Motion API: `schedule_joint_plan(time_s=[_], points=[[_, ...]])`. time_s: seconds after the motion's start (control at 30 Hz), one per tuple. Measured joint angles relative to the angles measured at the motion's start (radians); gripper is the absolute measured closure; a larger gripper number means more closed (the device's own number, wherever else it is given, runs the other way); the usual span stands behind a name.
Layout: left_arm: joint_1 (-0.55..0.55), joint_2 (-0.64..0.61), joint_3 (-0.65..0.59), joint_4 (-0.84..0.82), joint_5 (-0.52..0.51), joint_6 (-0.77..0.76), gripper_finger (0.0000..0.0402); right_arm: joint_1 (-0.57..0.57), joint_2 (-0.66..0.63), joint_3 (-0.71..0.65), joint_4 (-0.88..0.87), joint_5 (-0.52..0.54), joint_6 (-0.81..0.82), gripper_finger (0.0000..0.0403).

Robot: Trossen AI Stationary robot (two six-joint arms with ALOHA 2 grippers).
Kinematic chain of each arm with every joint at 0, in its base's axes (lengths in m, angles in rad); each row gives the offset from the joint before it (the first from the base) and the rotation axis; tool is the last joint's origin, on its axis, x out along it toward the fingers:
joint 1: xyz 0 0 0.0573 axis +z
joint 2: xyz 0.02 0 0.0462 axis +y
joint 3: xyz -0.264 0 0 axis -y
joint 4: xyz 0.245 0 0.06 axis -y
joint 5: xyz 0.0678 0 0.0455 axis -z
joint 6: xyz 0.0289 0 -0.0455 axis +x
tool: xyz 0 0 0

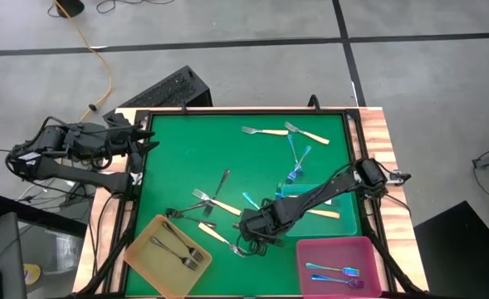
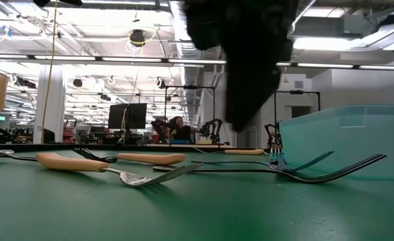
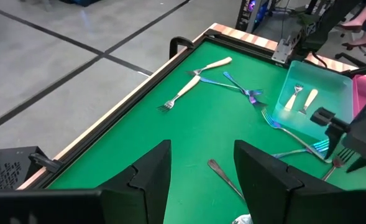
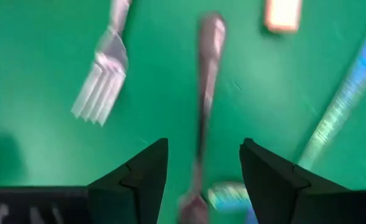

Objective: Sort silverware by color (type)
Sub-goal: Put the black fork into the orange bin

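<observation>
- Hovering low over the tabletop point(image 1: 186, 166), right gripper point(image 4: 202, 171) straddles a dark-grey fork point(image 4: 207, 68); fingers apart, holding nothing, likely lined up to pinch it.
- Left gripper point(image 3: 201, 168) waits at the table's left edge, fingers parted, empty.

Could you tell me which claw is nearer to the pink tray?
The right. The right claw hangs over the forks just beside the pink tray, fingers open. The left claw waits at the table's far left corner, well away from it.
</observation>
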Motion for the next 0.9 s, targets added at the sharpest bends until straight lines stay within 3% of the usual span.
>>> schedule_joint_plan(time_s=[0.4,0.63,0.9], points=[[0.0,0.0,0.0,-0.029,-0.001,0.0,0.0243,0.0,0.079,-0.004,-0.01,-0.023,-0.007,0.0181],[0.0,-0.001,0.0,-0.029,-0.003,0.0,0.0243,0.0,0.099,0.001,-0.001,-0.089,-0.003,0.0185],[0.0,-0.001,0.0,-0.029,-0.004,0.0,0.0243,-0.001,0.104,0.0,-0.021,-0.111,0.011,0.0247]])
